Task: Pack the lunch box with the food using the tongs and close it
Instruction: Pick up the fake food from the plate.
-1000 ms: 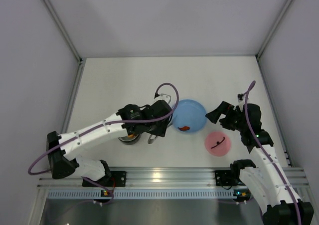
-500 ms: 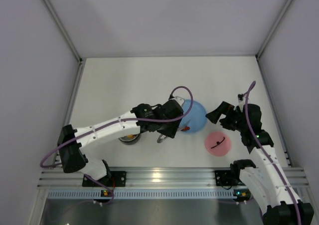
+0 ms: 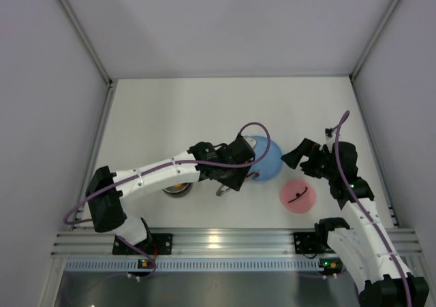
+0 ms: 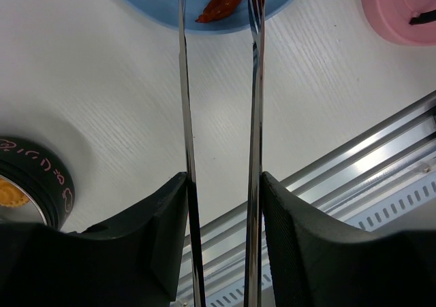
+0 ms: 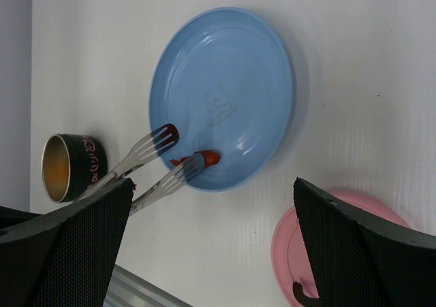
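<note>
My left gripper (image 4: pixel 221 184) is shut on the silver tongs (image 4: pixel 184 89), one thin arm against each finger. The tongs (image 5: pixel 151 146) reach over the near rim of the blue plate (image 5: pixel 225 82), their tips spread apart. A red-brown food strip (image 4: pixel 221 1) lies on the plate between the tips, close to one of them (image 5: pixel 205 158). The lunch box (image 3: pixel 176 188), a small steel pot with a dark band, stands left of the plate and is half hidden by the left arm; orange food (image 4: pixel 9 192) shows inside it. Its pink lid (image 3: pixel 298 196) lies to the right. My right gripper (image 5: pixel 212 184) hangs open and holds nothing.
The blue plate (image 3: pixel 270 160) sits between the pot and the lid. The aluminium rail (image 3: pixel 225 239) runs along the near table edge. Grey walls close in the left, right and far sides. The right gripper (image 3: pixel 300 154) hovers right of the plate, behind the lid.
The left arm has swung right, carrying the tongs from beside the pot to the blue plate's near rim. The right arm has not moved.
</note>
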`<state>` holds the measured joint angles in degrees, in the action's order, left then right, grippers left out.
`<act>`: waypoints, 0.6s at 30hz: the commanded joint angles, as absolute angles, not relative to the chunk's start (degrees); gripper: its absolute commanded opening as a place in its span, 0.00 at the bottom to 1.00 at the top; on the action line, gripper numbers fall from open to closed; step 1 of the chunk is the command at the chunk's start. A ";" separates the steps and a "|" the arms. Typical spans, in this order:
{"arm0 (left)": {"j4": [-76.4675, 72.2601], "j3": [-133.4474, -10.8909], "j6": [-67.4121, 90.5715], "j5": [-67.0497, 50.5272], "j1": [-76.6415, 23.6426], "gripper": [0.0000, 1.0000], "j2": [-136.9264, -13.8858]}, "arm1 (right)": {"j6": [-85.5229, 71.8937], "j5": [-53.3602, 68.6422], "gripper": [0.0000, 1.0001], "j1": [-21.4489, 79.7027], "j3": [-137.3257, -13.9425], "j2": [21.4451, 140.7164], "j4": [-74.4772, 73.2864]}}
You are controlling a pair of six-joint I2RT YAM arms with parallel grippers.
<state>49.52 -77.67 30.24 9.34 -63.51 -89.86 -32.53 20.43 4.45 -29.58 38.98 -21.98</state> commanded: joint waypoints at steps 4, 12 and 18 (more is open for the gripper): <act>47.81 -78.22 28.92 7.30 -63.81 0.50 -90.61 | -31.82 19.78 1.00 3.78 -30.23 38.23 -21.71; 47.81 -78.31 28.56 5.36 -63.81 0.50 -90.97 | -31.64 19.69 0.99 3.78 -30.67 38.50 -21.80; 48.95 -78.84 28.83 6.85 -63.81 0.49 -91.76 | -31.82 19.86 1.00 3.78 -30.76 39.11 -21.53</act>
